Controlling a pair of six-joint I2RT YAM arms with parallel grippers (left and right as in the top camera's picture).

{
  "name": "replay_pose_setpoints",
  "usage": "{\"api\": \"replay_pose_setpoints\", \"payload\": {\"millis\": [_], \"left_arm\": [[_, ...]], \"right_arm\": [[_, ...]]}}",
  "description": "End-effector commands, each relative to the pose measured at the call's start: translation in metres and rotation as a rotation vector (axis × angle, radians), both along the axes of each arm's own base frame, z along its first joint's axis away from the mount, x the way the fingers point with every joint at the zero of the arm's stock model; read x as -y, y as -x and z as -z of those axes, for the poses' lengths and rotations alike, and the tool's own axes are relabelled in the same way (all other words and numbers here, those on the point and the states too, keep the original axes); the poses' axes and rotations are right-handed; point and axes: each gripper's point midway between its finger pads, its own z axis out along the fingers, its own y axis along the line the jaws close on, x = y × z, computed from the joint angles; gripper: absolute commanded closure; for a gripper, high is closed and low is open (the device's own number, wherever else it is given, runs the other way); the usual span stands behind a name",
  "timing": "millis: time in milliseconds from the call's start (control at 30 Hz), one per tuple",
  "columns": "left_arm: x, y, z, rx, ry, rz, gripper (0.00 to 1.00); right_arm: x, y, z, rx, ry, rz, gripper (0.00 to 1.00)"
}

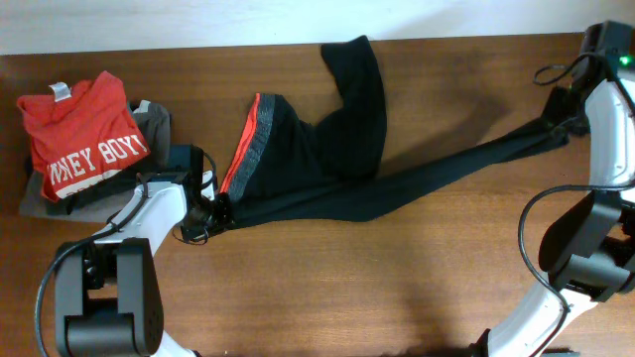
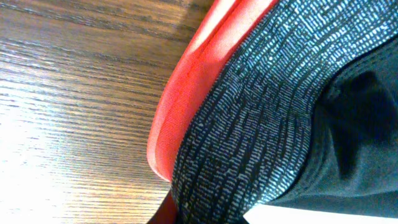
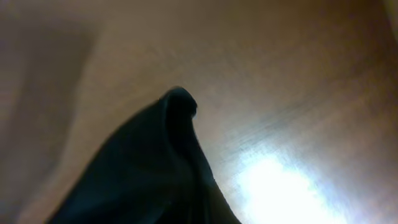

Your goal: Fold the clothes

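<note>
The clothes, long black trousers (image 1: 337,149), lie stretched across the wooden table. Their waistband (image 1: 250,144), with its red-orange lining and grey-red stripe, points left. One leg is folded back toward the far edge and the other runs out to the right. My left gripper (image 1: 220,210) is shut on the near corner of the waistband. The left wrist view is filled by the red lining (image 2: 180,106) and the grey striped band (image 2: 249,124). My right gripper (image 1: 564,121) is shut on the end of the long leg, lifted high. The right wrist view shows black fabric (image 3: 149,174) bunched over the table.
A red T-shirt (image 1: 84,139) with white lettering lies on a grey folded garment (image 1: 154,119) at the far left, just behind my left arm. The table's back edge (image 1: 198,45) meets a white wall. Black cables (image 1: 541,213) loop beside the right arm.
</note>
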Motion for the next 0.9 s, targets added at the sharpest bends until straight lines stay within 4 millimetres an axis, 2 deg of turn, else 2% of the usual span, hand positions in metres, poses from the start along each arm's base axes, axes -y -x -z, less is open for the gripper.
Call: {"api": "replay_pose_setpoints", "payload": {"millis": [0, 67, 167, 233, 333, 400, 433, 533, 667, 867], "left_arm": [[-0.009, 0.014, 0.019, -0.065, -0.037, -0.023, 0.99], [-0.009, 0.015, 0.019, -0.069, -0.037, -0.023, 0.99], [-0.009, 0.016, 0.019, -0.073, -0.037, -0.023, 0.99], [-0.009, 0.016, 0.019, -0.073, -0.037, -0.023, 0.99], [-0.009, 0.016, 0.019, -0.074, -0.037, -0.023, 0.99], [-0.009, 0.016, 0.019, -0.074, -0.037, -0.023, 0.99], [-0.009, 0.016, 0.019, -0.074, -0.037, -0.023, 0.99], [-0.009, 0.016, 0.019, -0.072, -0.037, -0.023, 0.98], [-0.009, 0.016, 0.019, -0.072, -0.038, -0.023, 0.98], [-0.009, 0.016, 0.019, -0.072, -0.037, -0.023, 0.98]], "right_arm": [[0.007, -0.013, -0.043, 0.115, 0.031, -0.048, 0.96], [0.012, -0.013, -0.048, 0.136, 0.033, -0.058, 0.96], [-0.001, -0.016, -0.045, 0.131, -0.033, -0.25, 0.95], [0.002, -0.013, -0.044, 0.124, -0.042, -0.272, 0.92], [0.018, -0.005, -0.044, 0.118, -0.026, -0.221, 0.87], [0.042, 0.007, -0.046, 0.103, 0.016, -0.121, 0.85], [0.062, 0.019, -0.047, 0.09, 0.054, -0.033, 0.83], [0.075, 0.029, -0.046, 0.109, 0.022, 0.024, 0.78], [0.07, 0.027, -0.044, 0.115, -0.004, 0.011, 0.75], [0.037, 0.011, -0.037, 0.165, -0.142, -0.073, 0.64]]}}
